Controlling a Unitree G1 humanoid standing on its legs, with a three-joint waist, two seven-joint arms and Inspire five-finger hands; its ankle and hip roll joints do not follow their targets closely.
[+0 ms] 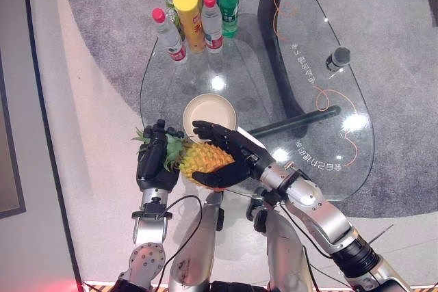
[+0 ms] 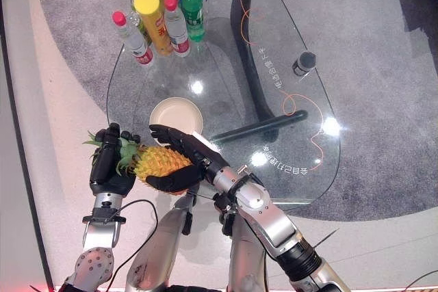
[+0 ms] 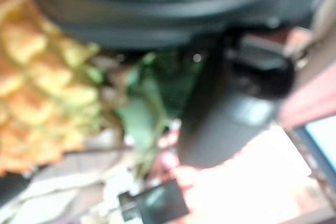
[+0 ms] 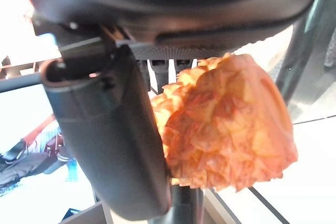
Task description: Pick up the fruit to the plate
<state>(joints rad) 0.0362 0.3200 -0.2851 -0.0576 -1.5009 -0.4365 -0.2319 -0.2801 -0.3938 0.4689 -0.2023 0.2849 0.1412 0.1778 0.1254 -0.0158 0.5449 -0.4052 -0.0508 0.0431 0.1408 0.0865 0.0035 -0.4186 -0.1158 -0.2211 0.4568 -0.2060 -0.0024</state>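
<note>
Your right hand (image 1: 226,152) is curled round the pineapple (image 1: 204,159) body; your left hand (image 1: 154,158) grips its leafy crown. It hangs crosswise in the air above the desk (image 1: 274,66) edge, plate (image 1: 209,115) just beyond.

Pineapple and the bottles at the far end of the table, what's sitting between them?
The empty plate lies between the pineapple and the bottles, on the glass table. Past the plate the glass is bare. Both eye views show it.
</note>
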